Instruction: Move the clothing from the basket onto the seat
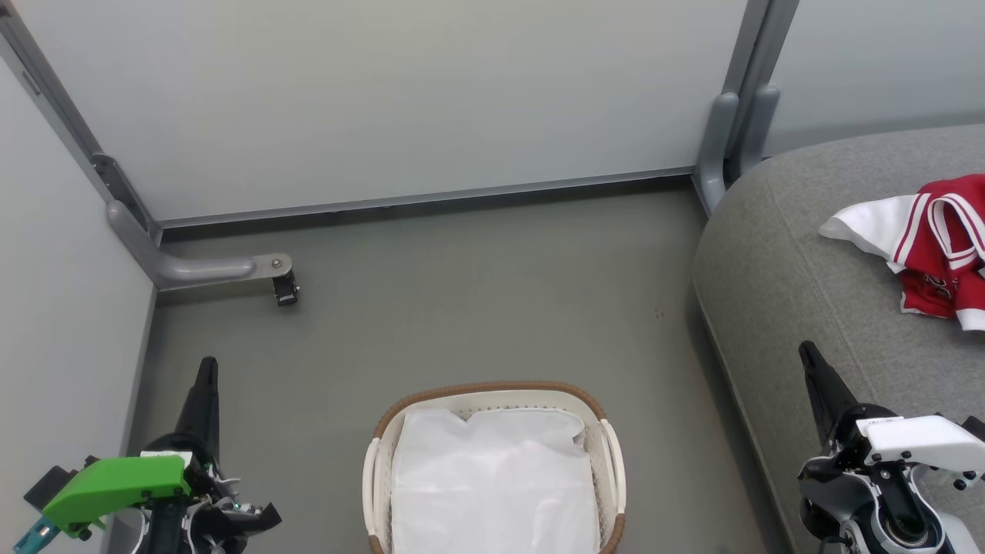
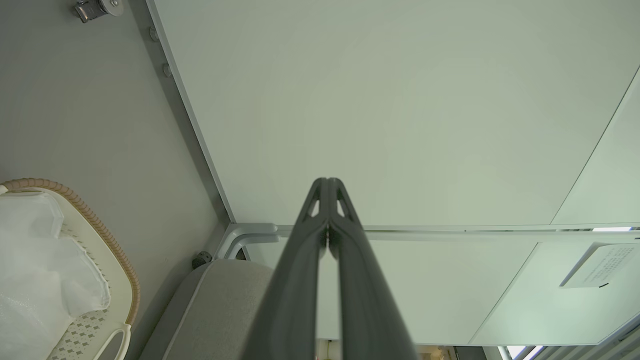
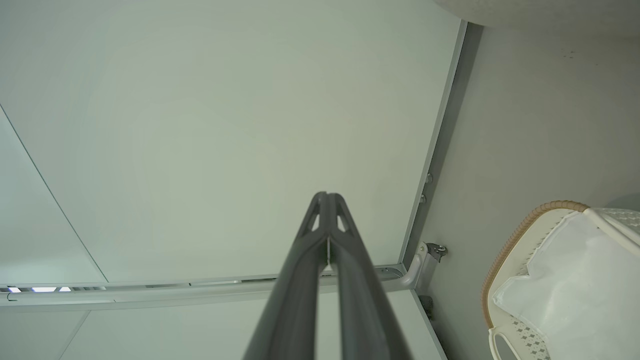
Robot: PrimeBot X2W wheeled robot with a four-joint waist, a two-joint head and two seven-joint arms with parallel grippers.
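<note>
The red clothing [image 1: 943, 258] with white trim lies crumpled on the grey seat [image 1: 800, 261] at the right edge of the head view. The white basket [image 1: 608, 454] with a brown woven rim stands on the floor at bottom centre, lined with a plain white sheet [image 1: 492, 477]. My left gripper [image 1: 206, 365] is at the lower left, left of the basket, shut and empty. Over the seat's front edge at lower right, my right gripper [image 1: 806, 350] is shut and empty too. The wrist views show each pair of fingers [image 2: 327, 210] [image 3: 327, 220] pressed together, the basket [image 2: 100, 235] [image 3: 510, 240] off to one side.
Pale partition panels [image 1: 400, 100] close off the back and left. Their grey foot with a caster [image 1: 285, 288] rests on the grey floor [image 1: 477, 300] at back left. A second grey post foot [image 1: 719, 146] stands beside the seat's back corner.
</note>
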